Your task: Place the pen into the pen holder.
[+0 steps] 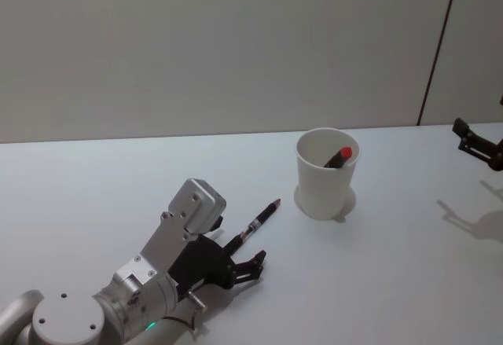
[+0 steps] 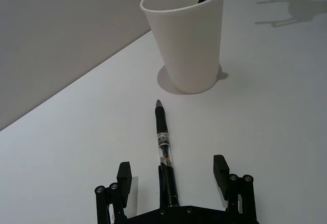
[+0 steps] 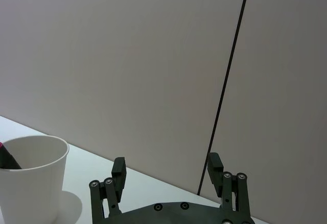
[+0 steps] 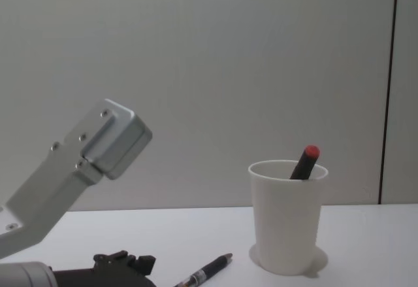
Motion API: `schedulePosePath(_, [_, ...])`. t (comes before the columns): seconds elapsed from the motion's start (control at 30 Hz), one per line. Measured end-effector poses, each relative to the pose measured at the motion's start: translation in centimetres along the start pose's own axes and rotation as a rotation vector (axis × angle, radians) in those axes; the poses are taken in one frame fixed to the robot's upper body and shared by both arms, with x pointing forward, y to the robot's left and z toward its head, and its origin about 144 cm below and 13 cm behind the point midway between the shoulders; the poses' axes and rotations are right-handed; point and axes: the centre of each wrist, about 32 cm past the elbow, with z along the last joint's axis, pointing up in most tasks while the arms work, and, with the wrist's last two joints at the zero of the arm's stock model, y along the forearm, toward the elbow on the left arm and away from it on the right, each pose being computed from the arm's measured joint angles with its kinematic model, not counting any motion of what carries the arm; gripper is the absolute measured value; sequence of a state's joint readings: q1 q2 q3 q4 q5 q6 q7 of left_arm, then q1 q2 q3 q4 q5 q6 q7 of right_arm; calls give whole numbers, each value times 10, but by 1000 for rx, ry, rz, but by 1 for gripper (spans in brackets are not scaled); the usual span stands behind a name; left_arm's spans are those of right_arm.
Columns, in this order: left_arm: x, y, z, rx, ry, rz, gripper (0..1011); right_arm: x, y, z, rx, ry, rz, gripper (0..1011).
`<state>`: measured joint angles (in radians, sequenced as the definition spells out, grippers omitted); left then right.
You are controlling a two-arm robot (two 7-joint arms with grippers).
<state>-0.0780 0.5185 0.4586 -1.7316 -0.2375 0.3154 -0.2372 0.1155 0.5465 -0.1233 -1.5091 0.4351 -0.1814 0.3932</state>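
A black pen with a clear middle section lies flat on the white table, its tip pointing toward the pen holder. In the left wrist view the pen runs back between the fingers of my open left gripper, which straddles its rear end low over the table. The pen holder is a white paper cup standing upright a short way beyond the pen's tip. It holds a second dark pen with a red cap. My right gripper hovers open at the far right, well away from the cup.
The white table is bare around the cup and pen. A grey wall rises behind its far edge, with a dark vertical seam at the right. My left arm fills the chest view's lower left.
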Motion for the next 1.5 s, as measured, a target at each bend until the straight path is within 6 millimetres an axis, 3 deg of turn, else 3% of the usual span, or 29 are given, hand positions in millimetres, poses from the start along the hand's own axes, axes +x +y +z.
schedulePosePath(1.5, [4,-4,-1,5,56,1,1004,0,0,0,0,0,0,1001])
